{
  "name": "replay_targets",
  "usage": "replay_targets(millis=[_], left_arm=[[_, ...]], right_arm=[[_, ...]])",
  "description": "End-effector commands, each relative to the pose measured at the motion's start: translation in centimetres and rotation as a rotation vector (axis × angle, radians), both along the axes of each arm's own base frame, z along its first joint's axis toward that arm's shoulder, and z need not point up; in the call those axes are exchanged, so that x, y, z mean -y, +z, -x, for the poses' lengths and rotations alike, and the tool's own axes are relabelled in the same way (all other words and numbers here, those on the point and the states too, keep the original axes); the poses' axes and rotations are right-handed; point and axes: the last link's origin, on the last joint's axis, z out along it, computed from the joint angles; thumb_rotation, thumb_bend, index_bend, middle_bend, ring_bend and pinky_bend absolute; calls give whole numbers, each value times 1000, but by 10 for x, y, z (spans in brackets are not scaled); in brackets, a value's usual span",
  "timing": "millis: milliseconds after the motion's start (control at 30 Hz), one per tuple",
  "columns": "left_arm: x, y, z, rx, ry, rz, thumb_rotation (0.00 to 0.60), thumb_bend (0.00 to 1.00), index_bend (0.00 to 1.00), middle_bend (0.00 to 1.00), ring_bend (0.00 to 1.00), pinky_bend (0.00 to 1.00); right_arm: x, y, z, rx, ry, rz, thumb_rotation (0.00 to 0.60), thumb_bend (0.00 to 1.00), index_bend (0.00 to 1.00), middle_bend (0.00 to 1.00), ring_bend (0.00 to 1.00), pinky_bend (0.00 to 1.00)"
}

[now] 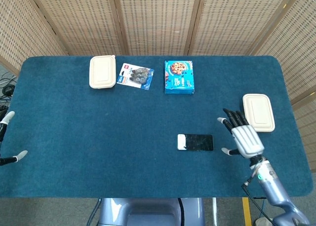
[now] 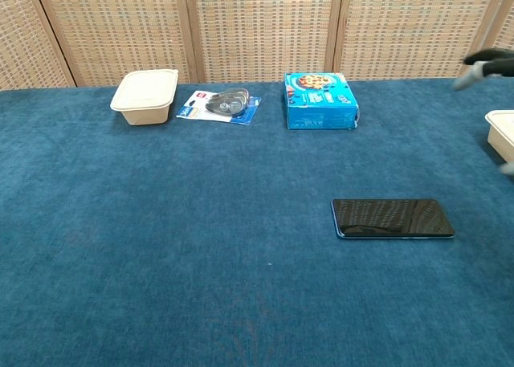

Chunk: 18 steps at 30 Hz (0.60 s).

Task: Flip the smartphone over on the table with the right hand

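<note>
The smartphone [image 1: 195,142] lies flat on the blue table, dark glossy face up, also plain in the chest view [image 2: 393,218]. My right hand [image 1: 242,136] hovers just right of the phone, fingers spread and holding nothing, not touching it. Only its fingertips [image 2: 482,65] show at the right edge of the chest view. Of my left hand [image 1: 6,138] just pale fingertips appear at the far left edge, apart and empty.
A beige lidded container [image 1: 258,112] sits just right of my right hand. At the back stand a blue cookie box [image 1: 178,76], a blister pack [image 1: 135,76] and another beige container [image 1: 102,71]. The blue table [image 1: 98,137] ends close in front.
</note>
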Motion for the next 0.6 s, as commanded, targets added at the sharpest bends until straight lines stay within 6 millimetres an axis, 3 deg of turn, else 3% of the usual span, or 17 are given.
replay_targets(millis=[33, 333, 600], left_arm=[[-5, -2, 1, -7, 8, 3, 600, 0, 0, 0, 0, 0], [-13, -5, 4, -18, 20, 0, 600, 0, 0, 0, 0, 0], [-15, -9, 1, -32, 11, 0, 600, 0, 0, 0, 0, 0]], right_arm=[[18, -29, -46, 28, 30, -90, 600, 70, 179, 0, 0, 0], [25, -86, -101, -15, 39, -184, 600, 154, 209, 0, 0, 0], [25, -120, -108, -57, -8, -213, 600, 156, 215, 0, 0, 0]])
